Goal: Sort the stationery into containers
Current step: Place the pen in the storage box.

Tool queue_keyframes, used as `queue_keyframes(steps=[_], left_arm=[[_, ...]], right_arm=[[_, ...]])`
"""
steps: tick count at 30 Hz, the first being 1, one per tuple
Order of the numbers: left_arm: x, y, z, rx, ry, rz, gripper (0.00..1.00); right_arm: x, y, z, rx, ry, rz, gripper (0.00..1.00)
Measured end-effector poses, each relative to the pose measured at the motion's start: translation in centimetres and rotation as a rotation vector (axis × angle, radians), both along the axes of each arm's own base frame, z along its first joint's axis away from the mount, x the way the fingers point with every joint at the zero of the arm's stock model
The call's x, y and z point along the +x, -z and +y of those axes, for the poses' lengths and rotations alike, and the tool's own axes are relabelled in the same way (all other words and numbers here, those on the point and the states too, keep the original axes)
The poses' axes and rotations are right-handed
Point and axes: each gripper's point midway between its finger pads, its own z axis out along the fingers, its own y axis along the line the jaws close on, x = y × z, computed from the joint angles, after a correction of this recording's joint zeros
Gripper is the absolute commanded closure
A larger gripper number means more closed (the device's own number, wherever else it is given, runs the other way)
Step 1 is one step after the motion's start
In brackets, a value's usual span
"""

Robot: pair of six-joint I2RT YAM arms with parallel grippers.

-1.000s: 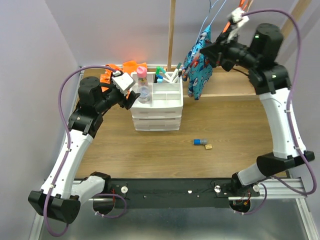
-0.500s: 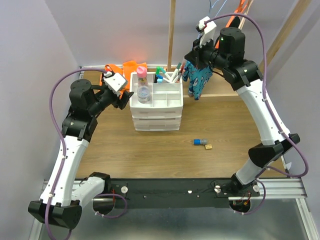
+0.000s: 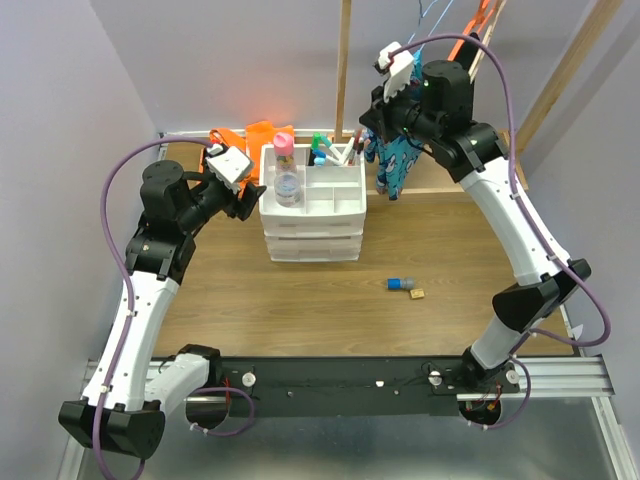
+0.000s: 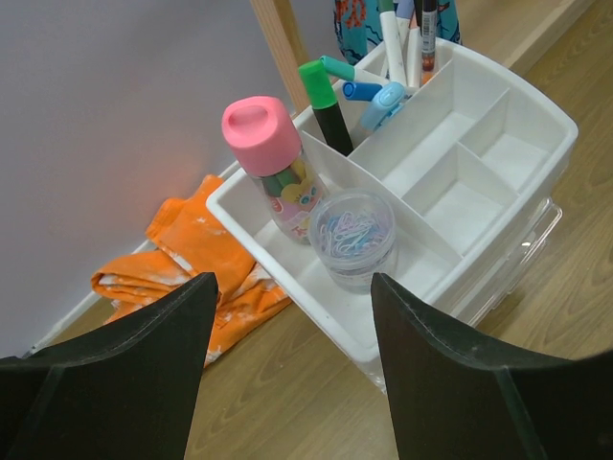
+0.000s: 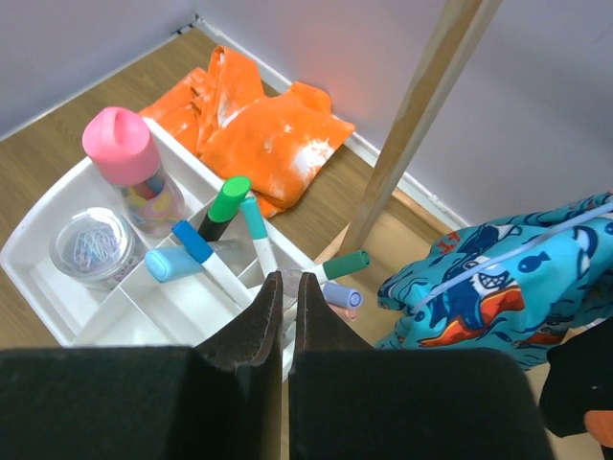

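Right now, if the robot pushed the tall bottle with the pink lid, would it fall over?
Probably, if pushed near the lid: the bottle stands upright and is tall and narrow. The walls of the tray around it would likely catch it. It looks like smooth plastic, so it may slip when grabbed.

The white drawer unit (image 3: 312, 240) stands at the far middle of the table with its drawers shut. In the left compartment of its top tray, a pink-capped bottle (image 4: 273, 163) stands upright, with a clear round jar (image 4: 354, 235) of paper clips just nearer. Markers (image 3: 338, 152) and a green-black highlighter (image 4: 326, 107) lean in the far compartments. 2 loose pieces, a blue highlighter (image 3: 400, 283) and a tan block (image 3: 417, 293), lie side by side on the table, nearer than the unit and to its right.
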Motion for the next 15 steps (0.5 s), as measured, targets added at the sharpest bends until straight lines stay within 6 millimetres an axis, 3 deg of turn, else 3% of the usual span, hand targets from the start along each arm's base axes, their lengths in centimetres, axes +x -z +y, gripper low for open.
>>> queue_keyframes(steps=[10, 12, 14, 15], left_arm=[[0.0, 0.4, 0.0, -0.009, -0.002, 0.005, 0.26], [0.0, 0.4, 0.0, -0.011, -0.003, 0.005, 0.26], [0.0, 0.4, 0.0, -0.013, -0.003, 0.006, 0.26], [0.0, 0.4, 0.0, -0.013, -0.003, 0.005, 0.26]], right_arm=[[-0.3, 4.9, 1.1, -0.094, -0.027, 0.061, 0.99], [-0.2, 5.0, 1.4, -0.094, -0.029, 0.049, 0.91], [-0.4, 4.9, 1.4, -0.096, -0.029, 0.045, 0.71], [-0.5, 4.9, 1.3, -0.097, -0.027, 0.044, 0.66]])
